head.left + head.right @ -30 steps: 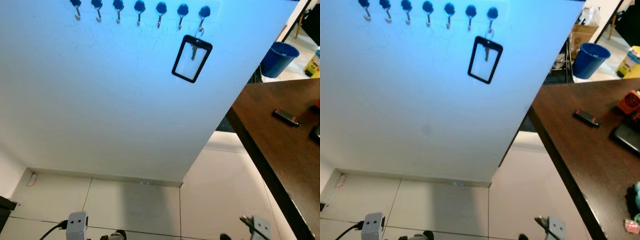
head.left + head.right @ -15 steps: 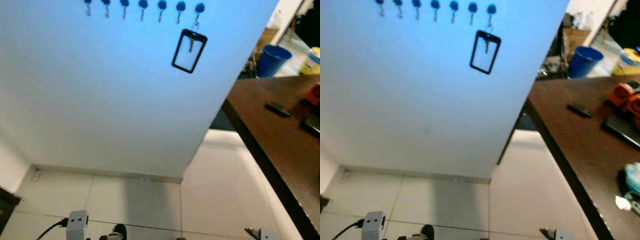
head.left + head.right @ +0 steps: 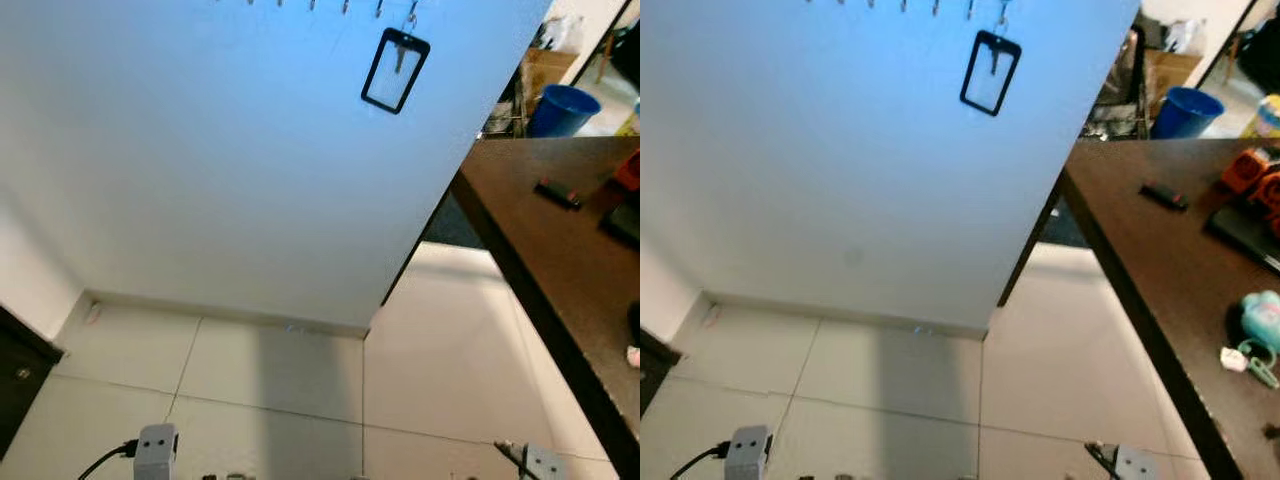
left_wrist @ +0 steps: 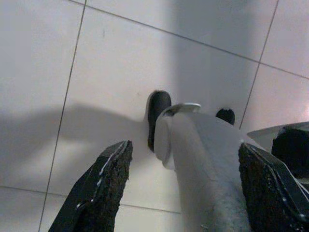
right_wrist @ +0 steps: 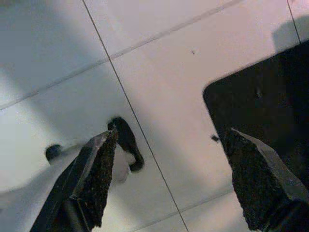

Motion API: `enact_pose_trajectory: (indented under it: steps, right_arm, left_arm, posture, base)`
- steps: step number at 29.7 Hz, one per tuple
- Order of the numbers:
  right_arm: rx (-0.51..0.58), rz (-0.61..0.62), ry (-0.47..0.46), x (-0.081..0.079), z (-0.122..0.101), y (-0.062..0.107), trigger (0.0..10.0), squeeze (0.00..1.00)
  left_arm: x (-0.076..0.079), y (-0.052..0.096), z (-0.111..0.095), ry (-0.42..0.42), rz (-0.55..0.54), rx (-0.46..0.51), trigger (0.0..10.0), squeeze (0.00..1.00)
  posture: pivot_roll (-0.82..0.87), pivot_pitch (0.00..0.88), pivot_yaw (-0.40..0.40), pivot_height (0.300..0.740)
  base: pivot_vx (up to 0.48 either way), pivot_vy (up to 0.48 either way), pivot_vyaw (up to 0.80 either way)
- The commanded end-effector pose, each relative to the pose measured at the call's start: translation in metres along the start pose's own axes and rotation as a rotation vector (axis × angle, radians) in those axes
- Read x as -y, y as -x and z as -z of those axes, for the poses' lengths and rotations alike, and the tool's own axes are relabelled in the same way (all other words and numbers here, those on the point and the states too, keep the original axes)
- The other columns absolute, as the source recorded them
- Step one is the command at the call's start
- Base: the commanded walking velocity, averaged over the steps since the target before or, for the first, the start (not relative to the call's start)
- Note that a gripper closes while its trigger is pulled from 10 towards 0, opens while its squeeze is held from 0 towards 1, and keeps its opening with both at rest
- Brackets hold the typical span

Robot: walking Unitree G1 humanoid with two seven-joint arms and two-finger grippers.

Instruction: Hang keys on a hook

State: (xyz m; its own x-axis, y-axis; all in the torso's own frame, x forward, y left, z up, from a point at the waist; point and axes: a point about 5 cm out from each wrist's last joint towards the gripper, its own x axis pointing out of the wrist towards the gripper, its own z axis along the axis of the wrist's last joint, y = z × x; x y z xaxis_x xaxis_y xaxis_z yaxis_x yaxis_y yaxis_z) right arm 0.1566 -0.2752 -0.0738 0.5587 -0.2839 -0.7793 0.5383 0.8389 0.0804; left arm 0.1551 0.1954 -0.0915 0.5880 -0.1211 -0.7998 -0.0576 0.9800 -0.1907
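Both arms hang low over the tiled floor (image 3: pixel 270 370), the left hand (image 4: pixel 181 188) and right hand (image 5: pixel 166 179) each spread wide and holding nothing. A key in its black holder (image 3: pixel 395 70) already dangles from the end hook (image 3: pixel 411 14). My worry: more keys may sit on the counter (image 3: pixel 1160 260), and turning close could clip its edge.

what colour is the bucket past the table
Blue. The bucket shows best in the right eye view, beyond the dark brown table.
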Motion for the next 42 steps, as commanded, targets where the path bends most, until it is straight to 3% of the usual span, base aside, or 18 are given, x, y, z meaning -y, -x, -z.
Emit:
enact_pose_trajectory:
  steps: [1,9,11,13,17,25,28,31,37,41,42]
  right_arm:
    - [-0.002,0.034,-0.030,0.009,0.003,0.002,10.0,0.00]
    - [0.016,0.036,-0.028,0.009,-0.003,0.001,10.0,0.00]
    - [0.007,0.041,-0.009,0.009,-0.001,0.001,10.0,0.00]
    - [-0.021,0.046,0.036,0.010,0.005,0.002,10.0,0.00]
    - [-0.027,0.047,0.038,0.010,0.007,0.002,10.0,0.00]
    - [-0.062,0.045,0.053,0.009,0.016,0.004,10.0,0.00]
    - [-0.068,0.043,0.058,0.009,0.017,0.004,10.0,0.00]
    - [-0.085,0.042,0.071,0.010,0.022,0.005,10.0,0.00]
    - [-0.093,0.043,0.081,0.011,0.025,0.006,10.0,0.00]
    - [-0.089,0.038,0.090,0.010,0.023,0.005,10.0,0.00]
    - [-0.082,0.032,0.096,0.010,0.021,0.005,10.0,0.00]
  left_arm:
    - [0.000,0.003,0.015,0.013,0.005,-0.052,10.0,0.00]
    - [0.001,0.003,0.014,0.031,-0.001,-0.033,10.0,0.00]
    - [-0.002,0.003,0.008,0.049,-0.016,-0.005,10.0,0.00]
    - [-0.010,0.002,-0.011,0.075,-0.020,0.070,10.0,0.00]
    - [-0.009,0.000,-0.024,0.072,0.018,0.120,10.0,0.00]
    - [0.016,0.001,-0.081,0.011,0.402,0.377,10.0,0.00]
    - [0.021,0.003,-0.090,-0.001,0.461,0.417,10.0,0.00]
    - [0.035,0.008,-0.114,-0.087,0.616,0.513,10.0,0.00]
    - [0.049,0.018,-0.147,-0.208,0.707,0.651,10.0,0.00]
    - [0.053,0.022,-0.161,-0.246,0.700,0.714,10.0,0.00]
    - [0.058,0.028,-0.176,-0.274,0.693,0.784,10.0,0.00]
  posture:
    - [0.04,0.079,0.008,0.740]
    - [0.04,0.085,0.005,0.740]
    - [0.05,0.086,0.002,0.740]
    - [0.05,0.088,0.001,0.740]
    - [0.05,0.088,0.001,0.740]
    - [0.05,0.092,0.005,0.740]
    - [0.05,0.093,0.005,0.740]
    - [0.06,0.093,0.004,0.740]
    - [0.06,0.091,0.004,0.740]
    - [0.05,0.091,0.002,0.740]
    - [0.05,0.092,0.001,0.740]
  base:
    - [-0.277,0.000,0.00]
    - [-0.274,0.000,0.00]
    - [-0.274,0.000,-0.43]
    - [-0.259,0.000,-0.80]
    - [-0.062,0.000,-0.80]
    - [0.000,0.000,-0.80]
    - [0.000,0.000,-0.80]
    - [0.000,0.000,-0.80]
    - [0.000,0.000,-0.80]
    - [0.000,0.000,-0.80]
    - [0.000,0.000,-0.80]
